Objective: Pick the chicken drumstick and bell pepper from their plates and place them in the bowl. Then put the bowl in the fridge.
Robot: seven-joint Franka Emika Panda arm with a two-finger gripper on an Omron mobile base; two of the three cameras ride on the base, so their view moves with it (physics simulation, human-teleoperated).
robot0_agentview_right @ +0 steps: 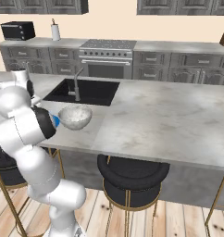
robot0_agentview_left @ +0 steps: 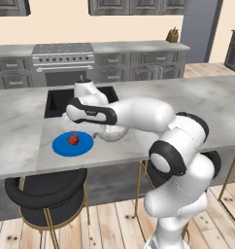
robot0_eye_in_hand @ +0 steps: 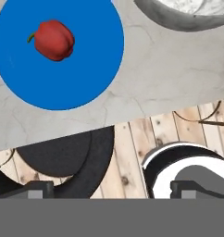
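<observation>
Bell pepper point(robot0_eye_in_hand: 54, 40) is still being left on its blue plate point(robot0_eye_in_hand: 81, 78), up ahead of the tool point(robot0_eye_in_hand: 111, 189) and off to the side in the hand view, so that pick is not yet done. Nothing is being gripped: the tool's two fingertips point(robot0_eye_in_hand: 39, 189) are being held wide apart, hanging out past the worktop point(robot0_eye_in_hand: 164, 69) edge over a black stool point(robot0_eye_in_hand: 63, 157) and the wooden floor.

The bowl point(robot0_agentview_right: 75, 115) is being kept on the worktop just beside the plate, near the sink point(robot0_agentview_right: 93, 91). It looks empty from here, so the chicken drumstick doesn't seem to have been dropped in; only one plate is being picked out for sure. The fridge step looks untouched, judging by the bowl sitting out.

As for writing, a tiny logo is being shown on the arm's dark joint point(robot0_agentview_left: 90, 113), too blurred to be read.
</observation>
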